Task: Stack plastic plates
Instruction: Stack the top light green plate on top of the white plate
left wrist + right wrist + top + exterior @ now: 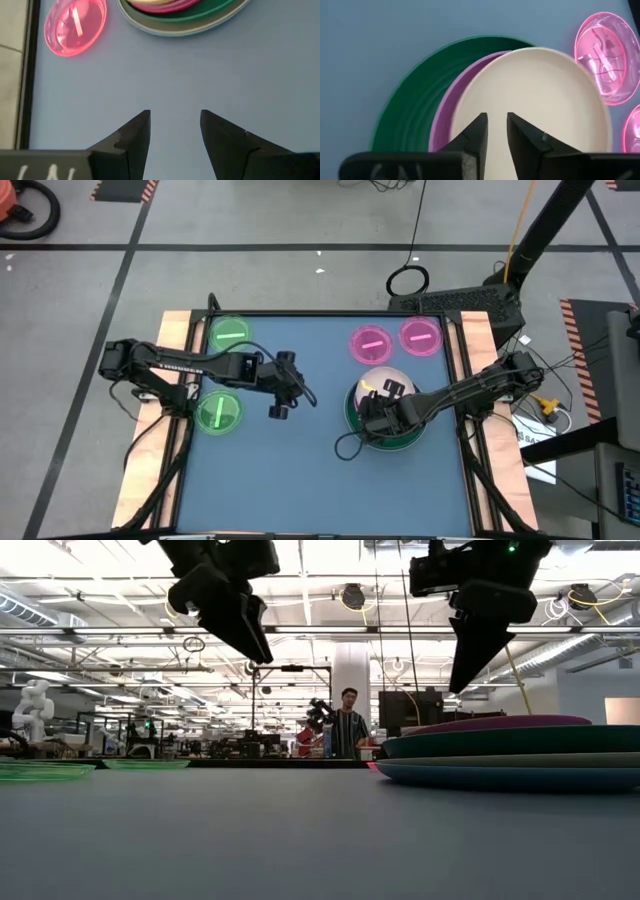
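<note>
Right gripper (pixel 497 131) sits just above the stack (pixel 385 420) at the table's right-centre, fingers a narrow gap apart, holding nothing; the white plate (pixel 535 100) lies on top, under it a purple plate (pixel 442 115), then the dark green plate (pixel 405 125). Left gripper (pixel 175 130) hovers over bare blue table (pixel 175 75) mid-left, jaws moderately open, empty. Loose ones: two small green plates (pixel 219 412) (pixel 231 334) at the left edge, two small pink plates (pixel 371 343) (pixel 421 336) at the far right-centre. Judgement: thin, light, stiff plastic with slick rims, so pinch the rim edge rather than the face; small translucent ones probably skid if nudged. Low view shows more layers at the stack's base, a pale one and a blue one (pixel 500 776); exact count unclear. The right arm covers part of the stack from above.
</note>
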You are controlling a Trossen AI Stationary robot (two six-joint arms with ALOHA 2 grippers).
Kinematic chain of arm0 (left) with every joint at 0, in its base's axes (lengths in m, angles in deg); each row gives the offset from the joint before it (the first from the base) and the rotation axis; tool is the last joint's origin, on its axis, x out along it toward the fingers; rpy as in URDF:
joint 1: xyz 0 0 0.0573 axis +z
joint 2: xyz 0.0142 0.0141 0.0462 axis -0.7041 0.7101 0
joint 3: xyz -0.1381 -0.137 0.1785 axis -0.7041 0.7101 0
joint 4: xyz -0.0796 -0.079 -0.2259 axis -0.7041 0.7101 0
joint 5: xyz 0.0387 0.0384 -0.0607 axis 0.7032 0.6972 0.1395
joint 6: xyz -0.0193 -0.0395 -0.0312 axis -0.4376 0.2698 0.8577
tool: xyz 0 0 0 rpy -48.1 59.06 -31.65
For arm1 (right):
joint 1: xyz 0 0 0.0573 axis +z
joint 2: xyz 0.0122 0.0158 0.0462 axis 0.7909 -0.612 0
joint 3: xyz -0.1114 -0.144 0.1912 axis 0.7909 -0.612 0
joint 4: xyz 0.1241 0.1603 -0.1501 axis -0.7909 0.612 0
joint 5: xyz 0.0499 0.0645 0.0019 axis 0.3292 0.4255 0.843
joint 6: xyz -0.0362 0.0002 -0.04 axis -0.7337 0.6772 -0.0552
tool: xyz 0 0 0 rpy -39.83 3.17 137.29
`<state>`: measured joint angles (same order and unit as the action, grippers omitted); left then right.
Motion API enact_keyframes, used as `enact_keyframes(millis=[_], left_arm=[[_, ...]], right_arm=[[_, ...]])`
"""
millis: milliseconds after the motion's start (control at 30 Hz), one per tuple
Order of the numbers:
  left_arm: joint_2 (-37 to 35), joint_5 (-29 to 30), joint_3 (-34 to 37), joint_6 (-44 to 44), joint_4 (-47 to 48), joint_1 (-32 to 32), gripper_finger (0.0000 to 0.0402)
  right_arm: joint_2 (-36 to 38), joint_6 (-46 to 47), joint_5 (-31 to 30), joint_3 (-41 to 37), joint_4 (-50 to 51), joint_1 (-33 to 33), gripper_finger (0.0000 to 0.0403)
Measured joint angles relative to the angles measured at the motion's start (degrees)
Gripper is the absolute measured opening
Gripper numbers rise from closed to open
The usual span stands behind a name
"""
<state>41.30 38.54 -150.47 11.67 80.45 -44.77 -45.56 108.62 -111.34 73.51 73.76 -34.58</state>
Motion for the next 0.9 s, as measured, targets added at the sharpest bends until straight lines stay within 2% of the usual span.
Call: enact_keyframes(millis=[233,633,900], left_arm=[[0.0,0.0,0.0,3.2,2.3,-0.1,0.0179],[0.0,0.0,0.0,3.5,2.4,-0.1,0.0179],[0.0,-0.1,0.0,1.9,5.1,-0.1,0.0179]], right_arm=[[0.0,-1.1,-6.5,0.0,-1.8,-1.5,0.0066],[0.0,-1.9,-7.2,0.0,-2.6,-3.2,0.0047],[-0.1,-13.9,-7.4,-3.9,-13.1,-3.2,0.0035]])
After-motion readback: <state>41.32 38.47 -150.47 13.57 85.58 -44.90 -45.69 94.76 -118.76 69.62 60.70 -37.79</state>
